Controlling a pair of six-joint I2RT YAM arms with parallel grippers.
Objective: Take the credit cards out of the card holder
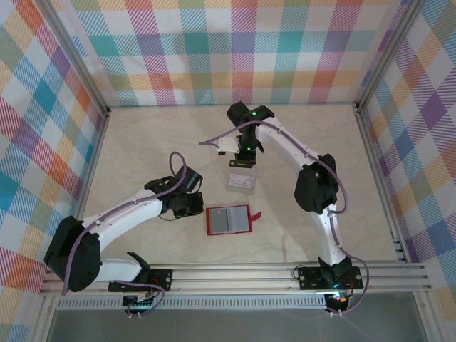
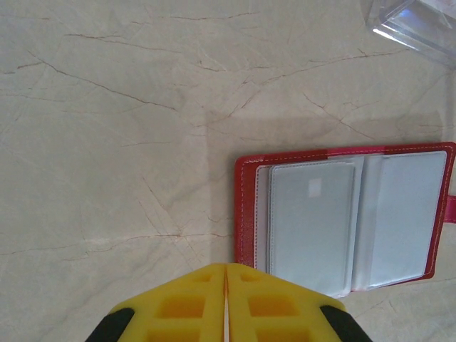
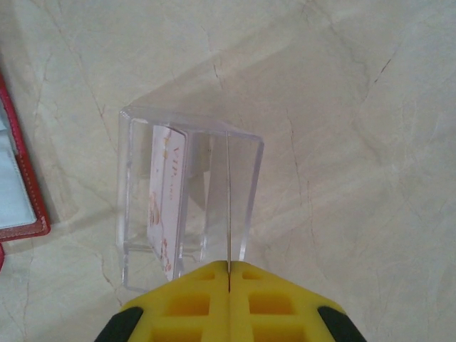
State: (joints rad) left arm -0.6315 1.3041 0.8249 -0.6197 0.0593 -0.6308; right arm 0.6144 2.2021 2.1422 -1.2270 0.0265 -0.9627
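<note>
Clear plastic box [image 1: 241, 181] on marbled table [image 1: 142, 142]

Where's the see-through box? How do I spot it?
Look at the middle of the beige table. Just beyond the open red card holder stands the see-through box. Unlike the red holder, it's clear, with a white card standing inside.

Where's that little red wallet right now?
The red wallet lies open on the table, front and centre in the overhead view, just right of the left claw, with a clear plastic box just behind it.
</note>
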